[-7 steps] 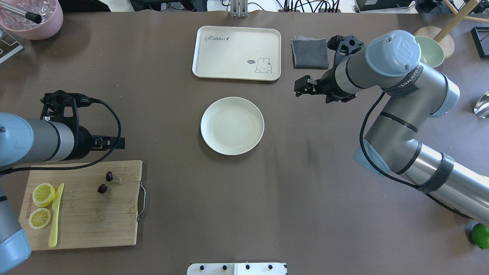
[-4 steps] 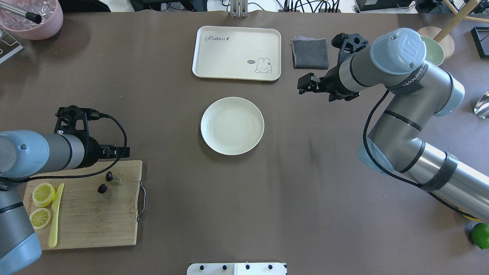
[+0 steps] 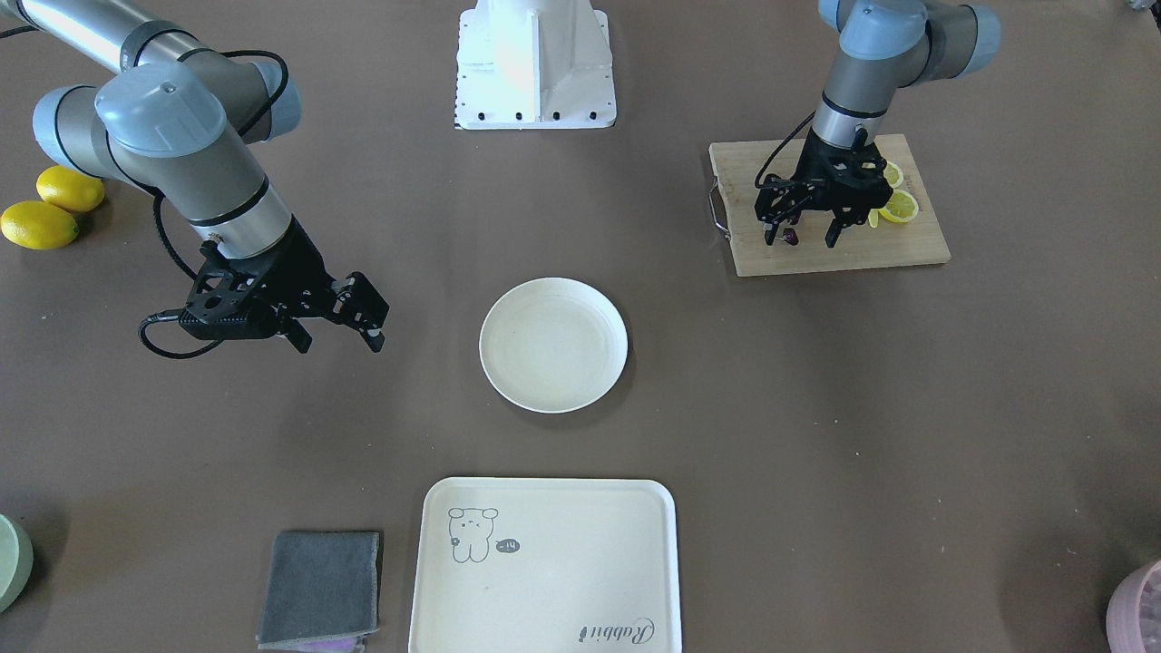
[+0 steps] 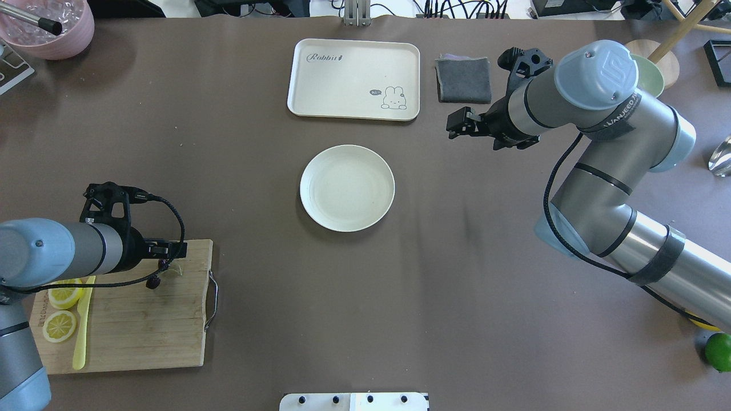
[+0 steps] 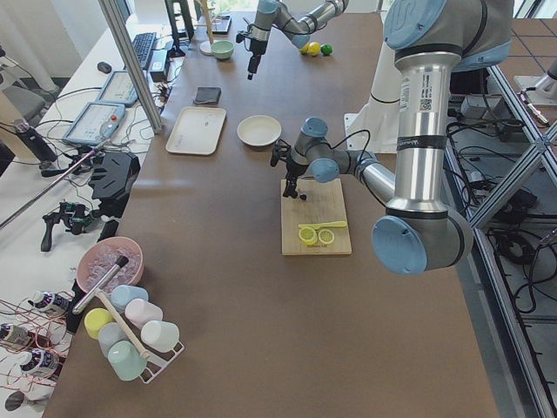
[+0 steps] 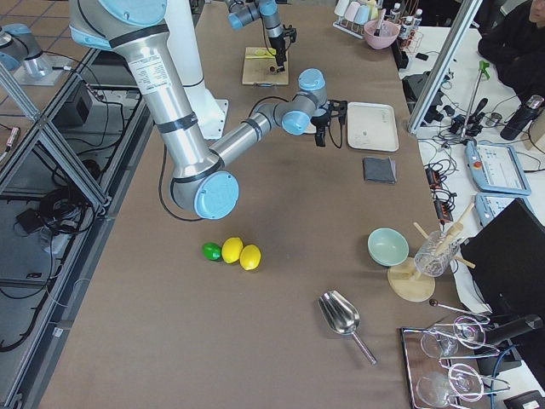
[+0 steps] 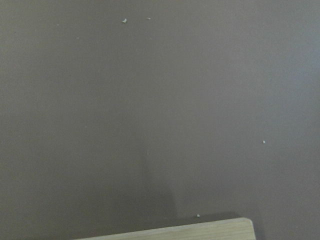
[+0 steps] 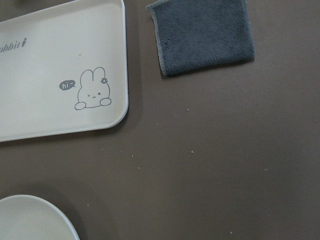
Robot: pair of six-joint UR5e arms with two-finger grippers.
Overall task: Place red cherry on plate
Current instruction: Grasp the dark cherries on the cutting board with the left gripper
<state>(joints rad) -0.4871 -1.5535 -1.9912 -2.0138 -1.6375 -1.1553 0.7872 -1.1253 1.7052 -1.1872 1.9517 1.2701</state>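
Down at the cutting board [image 3: 843,256], the left gripper [image 3: 799,241] points at the wood with its jaws apart, one finger on either side of the red cherry [image 3: 790,236]. Whether a finger touches the fruit cannot be told. The cherry lies on the board near its handled end, well apart from the plate [image 3: 553,345] in the middle of the surface [image 3: 816,435]. Behind the gripper on the same board lie two lemon slices [image 3: 900,207] and a yellow knife [image 4: 81,331].

The right gripper [image 3: 337,343], jaws also apart, hangs above the surface beside the plate, with a folded grey cloth [image 3: 319,588] and a cream tray [image 3: 562,553] farther out. Two whole lemons [image 3: 38,225] lie beyond that arm.

From overhead, the left wrist and its cable cover part of the cherry pair, so only one dark fruit shows clearly. The front-facing view shows the fruit between the fingers. The left wrist view gives only the brown surface and a strip of the board. The right wrist view catches the tray's rabbit drawing, the cloth and a sliver of the plate's rim.
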